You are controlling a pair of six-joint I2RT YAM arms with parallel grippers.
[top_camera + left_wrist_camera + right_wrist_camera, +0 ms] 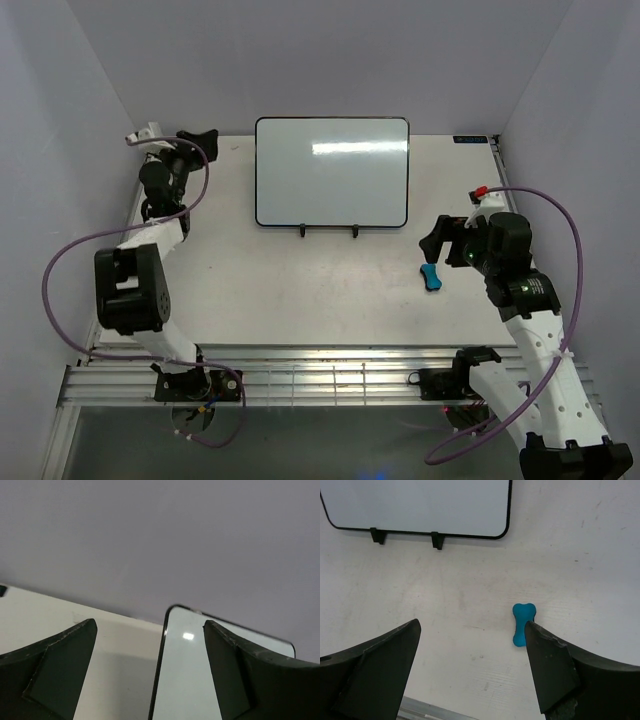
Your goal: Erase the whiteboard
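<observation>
The whiteboard (332, 172) stands at the back middle of the table on a black wire easel and shows no writing, only glare. It also shows in the left wrist view (200, 680) and the right wrist view (420, 505). The small blue bone-shaped eraser (431, 277) lies on the table right of the board, also seen in the right wrist view (523, 624). My right gripper (436, 240) (472, 625) is open and empty, above the table, the eraser just by its right finger. My left gripper (205, 140) (150, 625) is open and empty in the air well left of the board.
The easel's two black feet (303, 231) stick out at the board's front edge. Purple-grey walls close the table at the back and sides. A slotted metal rail (330, 380) runs along the near edge between the arm bases.
</observation>
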